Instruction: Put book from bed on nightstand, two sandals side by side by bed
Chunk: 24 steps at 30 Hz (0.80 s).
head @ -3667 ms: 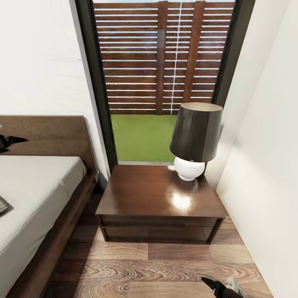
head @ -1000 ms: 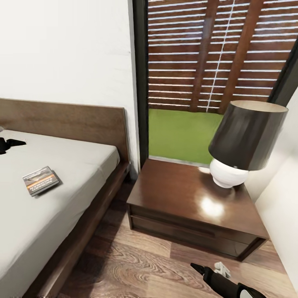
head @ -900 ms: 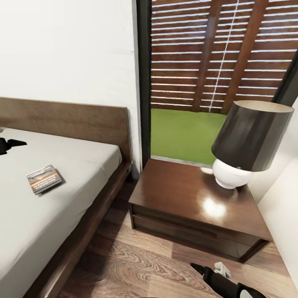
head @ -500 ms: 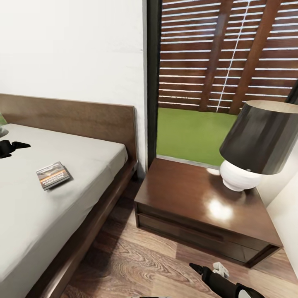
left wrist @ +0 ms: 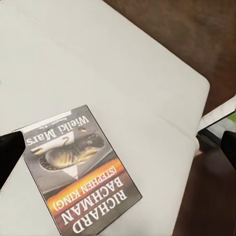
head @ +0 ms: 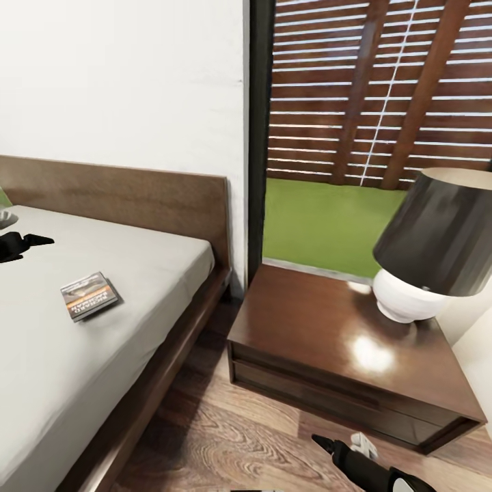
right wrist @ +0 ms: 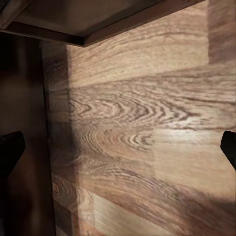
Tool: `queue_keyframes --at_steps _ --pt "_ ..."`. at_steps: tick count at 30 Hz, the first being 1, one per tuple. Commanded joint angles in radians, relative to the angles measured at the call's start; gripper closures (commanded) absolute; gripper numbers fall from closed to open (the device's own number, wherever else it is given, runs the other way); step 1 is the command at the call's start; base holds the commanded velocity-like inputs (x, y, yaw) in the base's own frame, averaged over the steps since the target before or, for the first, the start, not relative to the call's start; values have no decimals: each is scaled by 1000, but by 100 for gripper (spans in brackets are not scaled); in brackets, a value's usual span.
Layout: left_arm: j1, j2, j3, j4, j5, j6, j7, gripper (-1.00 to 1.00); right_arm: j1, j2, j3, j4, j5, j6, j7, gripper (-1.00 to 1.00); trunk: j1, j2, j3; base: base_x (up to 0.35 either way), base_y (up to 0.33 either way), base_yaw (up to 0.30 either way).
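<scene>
1. Right gripper (head: 335,445): low over the wood-plank floor (head: 225,444), in front of the nightstand (head: 342,342). In the right wrist view both fingertips (right wrist: 11,147) sit at opposite frame edges, spread wide, with bare floor between them.
2. Left gripper (head: 31,240): poised above the mattress (head: 102,342) of the bed (head: 178,335). In the left wrist view its fingertips (left wrist: 10,152) are likewise at opposite edges, wide apart, holding nothing.
3. Book (left wrist: 81,172): lies flat on the mattress, cover up, lettering "RICHARD BACHMAN" legible. One fingertip overlaps its corner in that view; contact cannot be told. The other fingertip is well apart from it.
4. Head view: book (head: 89,296) lies near the left gripper, toward the nightstand side.
5. Nightstand top carries a lamp (head: 430,246) at its far corner.
6. Behind: headboard (head: 137,198), white wall, dark-framed window (head: 328,137).
</scene>
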Motion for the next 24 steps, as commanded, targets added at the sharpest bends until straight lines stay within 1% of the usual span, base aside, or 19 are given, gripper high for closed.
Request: queue_keyframes --at_steps 1,7,14,24 --pt "-1 0 2 0 -8 4 -9 -100 -1 -1 5 0 -9 3 0 -100 0 0 -1 109 78 0" --pt "-1 0 2 0 -8 4 -9 -100 -1 -1 5 0 -9 4 1 -100 0 0 -1 109 70 0" --pt "-1 0 2 0 -8 4 -9 -100 -1 -1 5 0 -9 5 1 -100 0 0 -1 95 18 0" --pt "-1 0 2 0 -8 4 -9 -100 -1 -2 5 0 -9 5 4 -100 0 0 -1 26 3 0"
